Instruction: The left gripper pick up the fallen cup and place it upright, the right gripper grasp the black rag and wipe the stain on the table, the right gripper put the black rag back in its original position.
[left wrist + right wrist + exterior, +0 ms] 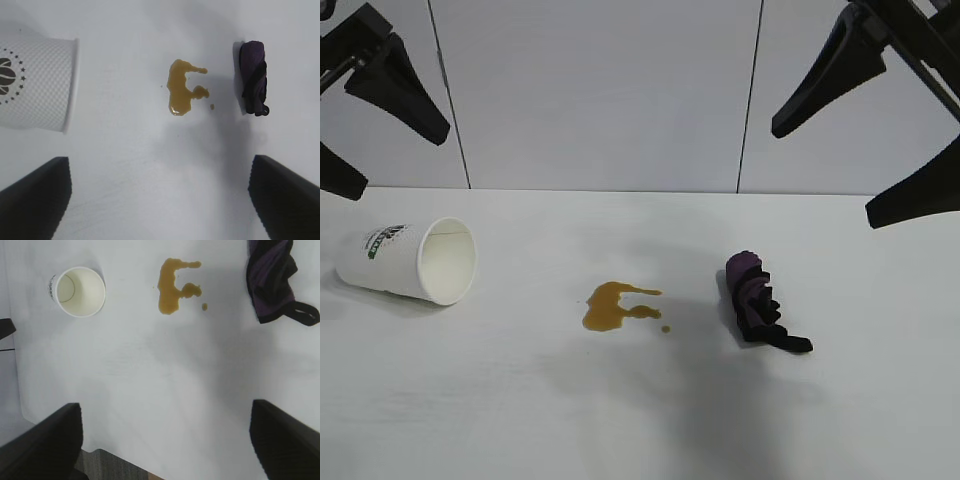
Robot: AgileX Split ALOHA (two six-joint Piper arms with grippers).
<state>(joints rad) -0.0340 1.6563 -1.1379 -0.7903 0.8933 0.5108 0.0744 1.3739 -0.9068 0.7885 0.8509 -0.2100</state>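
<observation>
On the white counter [640,420] a white cup [408,260] lies on its side at the left, its open mouth turned toward the middle and a dark logo showing near its base. An amber stain [613,306] with a small droplet beside it sits at the centre, well apart from the cup. To its right rests the black rag [760,303], a black-and-purple wad. The left gripper [380,125] hangs above the cup, jaws spread wide; the right gripper [865,165] hangs high at the upper right, jaws likewise apart.
</observation>
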